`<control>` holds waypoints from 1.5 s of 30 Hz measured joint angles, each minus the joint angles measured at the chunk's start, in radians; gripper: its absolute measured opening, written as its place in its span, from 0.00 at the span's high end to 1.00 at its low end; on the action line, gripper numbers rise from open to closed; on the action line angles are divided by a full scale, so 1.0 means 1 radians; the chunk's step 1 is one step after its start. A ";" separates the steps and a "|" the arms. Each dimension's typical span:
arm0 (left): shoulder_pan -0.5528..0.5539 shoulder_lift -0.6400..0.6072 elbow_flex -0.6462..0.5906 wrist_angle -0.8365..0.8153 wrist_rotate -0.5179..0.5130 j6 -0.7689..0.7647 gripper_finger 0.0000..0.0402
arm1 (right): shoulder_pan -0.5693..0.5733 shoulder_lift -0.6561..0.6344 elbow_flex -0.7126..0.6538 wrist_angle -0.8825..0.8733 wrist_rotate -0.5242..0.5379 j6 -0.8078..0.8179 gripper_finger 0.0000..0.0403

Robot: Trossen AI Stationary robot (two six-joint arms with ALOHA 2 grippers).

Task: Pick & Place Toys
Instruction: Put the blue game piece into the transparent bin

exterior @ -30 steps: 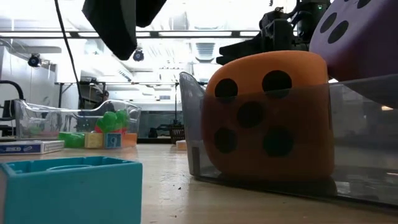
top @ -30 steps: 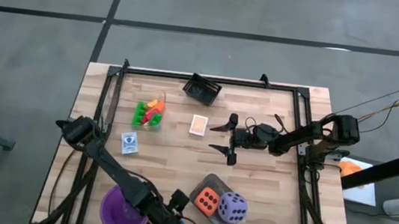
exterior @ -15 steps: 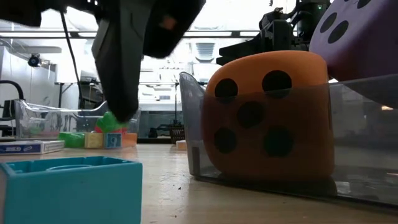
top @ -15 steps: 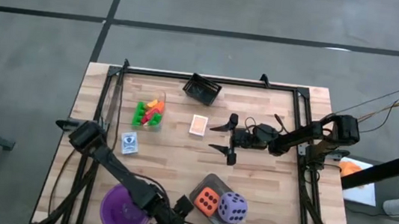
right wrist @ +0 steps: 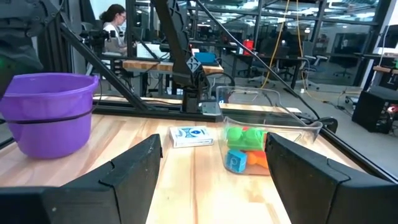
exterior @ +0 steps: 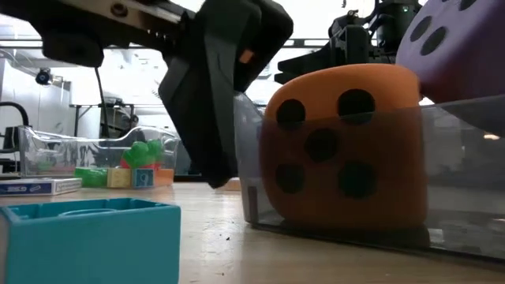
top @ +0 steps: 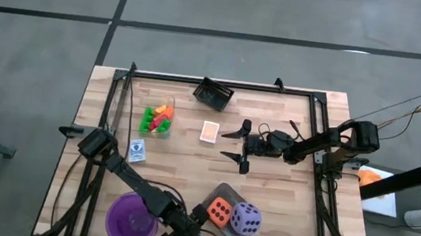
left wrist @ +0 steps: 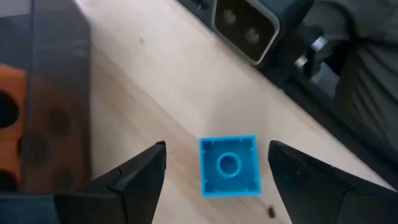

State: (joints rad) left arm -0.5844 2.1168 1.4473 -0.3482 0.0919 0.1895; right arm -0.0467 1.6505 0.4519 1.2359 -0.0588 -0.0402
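Block (left wrist: 228, 165), blue: lies on tabletop (left wrist: 155, 93) directly beneath left tool (left wrist: 214, 171), fingers spread either side. Best lowered straight, centred, then closed squarely. Right tool (top: 240, 147) waits spread, well apart.

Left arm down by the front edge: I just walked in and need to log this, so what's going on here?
The left claw hangs open over a blue building block lying on the table near the front edge, beside the grey tray that holds the orange die and the purple die. The block is not gripped yet. The right claw waits open above mid-table, near a card. More blocks sit in a clear container.
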 joint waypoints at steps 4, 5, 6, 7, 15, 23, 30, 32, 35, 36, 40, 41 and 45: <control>0.003 0.014 0.004 0.013 0.018 0.001 0.29 | 0.000 0.000 0.000 -0.003 0.004 0.000 0.29; 0.004 0.015 0.004 0.013 0.020 0.001 0.29 | 0.000 0.000 0.000 -0.003 0.006 0.000 0.29; 0.005 0.014 0.004 0.014 0.022 0.001 0.29 | 0.000 0.000 0.000 -0.004 0.007 0.000 0.29; 0.005 0.012 0.004 0.013 0.026 -0.001 0.29 | 0.000 0.000 0.000 -0.004 0.007 0.000 0.29; -0.004 0.001 0.001 0.007 0.013 -0.027 0.29 | 0.000 0.000 0.000 -0.010 0.007 0.000 0.29; -0.021 -0.018 0.000 -0.077 -0.126 -0.062 0.29 | 0.001 0.000 0.000 -0.010 0.007 0.000 0.29; -0.014 -0.041 0.003 -0.145 -0.216 -0.063 0.29 | 0.003 0.000 0.000 -0.010 0.011 0.000 0.29; -0.020 -0.073 0.004 -0.143 -0.241 -0.067 0.29 | 0.003 0.000 0.000 -0.010 0.014 -0.001 0.29; -0.038 -0.103 0.006 -0.123 -0.278 -0.068 0.29 | 0.003 0.000 0.000 -0.010 0.016 -0.004 0.29; -0.046 -0.104 0.006 -0.115 -0.283 -0.063 0.29 | 0.003 0.000 0.000 -0.010 0.016 -0.004 0.29; -0.073 -0.088 0.006 -0.062 -0.272 -0.020 0.29 | 0.003 0.000 0.002 -0.009 0.017 -0.004 0.29; -0.076 -0.078 0.006 -0.061 -0.263 -0.004 0.29 | 0.003 0.000 0.002 -0.010 0.018 -0.004 0.29; -0.080 -0.040 0.004 -0.051 -0.250 0.052 0.29 | 0.004 0.000 0.002 -0.010 0.018 -0.003 0.29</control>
State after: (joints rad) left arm -0.6647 2.0768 1.4517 -0.3992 -0.1577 0.2419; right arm -0.0423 1.6505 0.4541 1.2263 -0.0410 -0.0433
